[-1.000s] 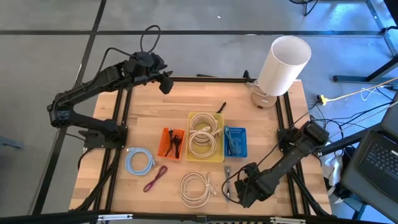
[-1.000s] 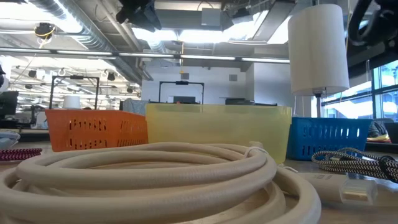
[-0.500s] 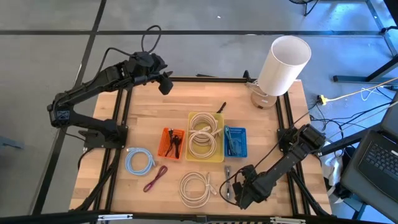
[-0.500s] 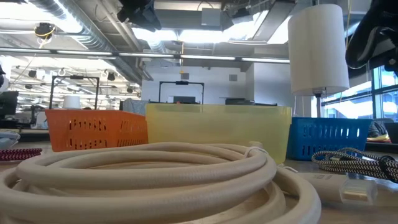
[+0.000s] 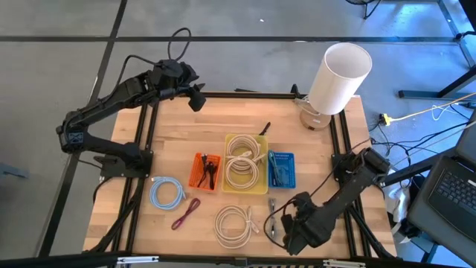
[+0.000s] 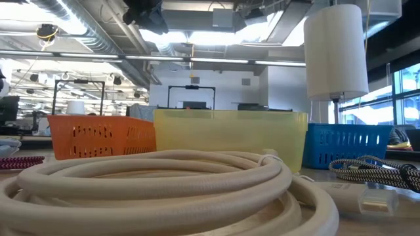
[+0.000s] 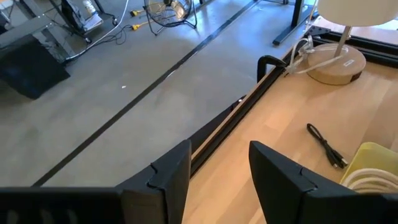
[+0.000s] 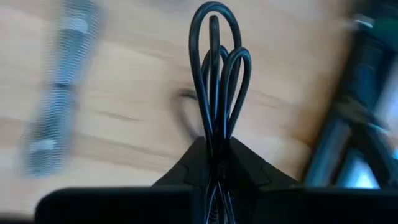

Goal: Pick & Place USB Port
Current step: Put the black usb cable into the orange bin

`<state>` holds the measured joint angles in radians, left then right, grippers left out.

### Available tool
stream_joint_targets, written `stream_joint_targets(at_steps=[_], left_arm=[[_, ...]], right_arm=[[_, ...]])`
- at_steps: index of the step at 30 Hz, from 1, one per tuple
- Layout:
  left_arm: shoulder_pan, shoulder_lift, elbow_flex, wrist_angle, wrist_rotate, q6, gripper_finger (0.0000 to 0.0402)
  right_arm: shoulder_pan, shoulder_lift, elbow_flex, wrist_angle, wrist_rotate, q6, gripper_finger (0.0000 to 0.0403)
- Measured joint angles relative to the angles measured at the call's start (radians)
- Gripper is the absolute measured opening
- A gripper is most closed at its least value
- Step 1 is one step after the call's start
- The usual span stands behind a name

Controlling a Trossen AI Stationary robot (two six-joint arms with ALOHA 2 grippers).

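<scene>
My right gripper is near the table's near right corner, shut on a thin black cable folded into several loops. A grey braided cable lies on the wood beside it and also shows in the low view. Orange, yellow and blue bins stand mid-table. My left gripper is open, with nothing between its fingers, over the table's far left edge. My right gripper pinches the bundled black cable between its two fingers. The strands run between the fingertips, and the loop ends stick out beyond them over the wood. Whether any part of the cable rests on the table I cannot tell.
A white cable coil, a blue coil and a maroon cable lie near the front. A short black cable lies behind the yellow bin. A white lamp stands at the far right corner.
My right arm has shifted slightly near the table's near right corner. Its dark bulk showed at the upper right of the low view and is now gone from that view.
</scene>
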<state>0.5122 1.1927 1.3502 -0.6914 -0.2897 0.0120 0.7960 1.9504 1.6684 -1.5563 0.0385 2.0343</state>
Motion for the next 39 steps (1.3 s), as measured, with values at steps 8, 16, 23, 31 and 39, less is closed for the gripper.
stream_joint_targets(at_steps=[8,16,23,31,39], left_arm=[[0.002,0.000,0.001,-0.025,0.026,-0.044,0.0153],[0.000,0.000,0.001,-0.116,0.050,-0.137,0.0150],[-0.007,-0.007,0.001,-0.205,0.046,-0.233,0.0143],[-0.045,-0.130,-0.029,-0.255,-0.057,-0.290,0.0134],[-0.046,-0.375,-0.196,-0.246,-0.062,-0.394,0.0130]], right_arm=[[-0.066,-0.131,0.003,-0.017,0.353,-0.019,0.0033],[-0.243,-0.282,0.003,0.026,0.587,-0.413,0.0033],[-0.439,-0.357,0.003,0.363,0.520,-0.971,0.0033],[-0.606,-0.338,0.003,0.735,0.179,-1.299,0.0033],[-0.696,-0.216,0.003,1.161,-0.120,-1.343,0.0033]])
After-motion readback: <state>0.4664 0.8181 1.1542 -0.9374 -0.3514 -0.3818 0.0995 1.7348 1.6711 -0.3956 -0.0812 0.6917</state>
